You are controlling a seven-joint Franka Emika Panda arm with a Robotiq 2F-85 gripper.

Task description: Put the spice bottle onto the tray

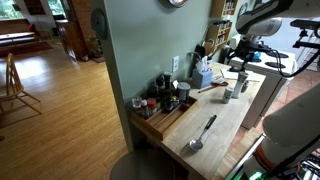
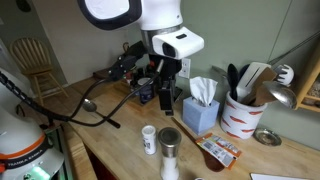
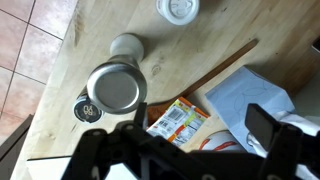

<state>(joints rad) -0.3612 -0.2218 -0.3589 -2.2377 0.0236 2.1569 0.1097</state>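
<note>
The spice bottle (image 2: 170, 152) stands upright near the counter's front edge, slim and pale with a metal top. It also shows in an exterior view (image 1: 243, 83) and from above in the wrist view (image 3: 118, 88). The wooden tray (image 1: 160, 126) lies at the far end of the counter and holds several dark-lidded jars. My gripper (image 2: 165, 93) hangs above the counter beside the tissue box, roughly above the bottle. In the wrist view its fingers (image 3: 175, 140) are spread wide with nothing between them. The bottle sits to the left of the fingers there.
A small black-lidded jar (image 2: 148, 140) stands right next to the bottle. A blue tissue box (image 2: 203, 106), a snack packet (image 3: 175, 120), a red-and-white utensil holder (image 2: 240, 112) and a metal ladle (image 1: 203, 133) are also on the counter.
</note>
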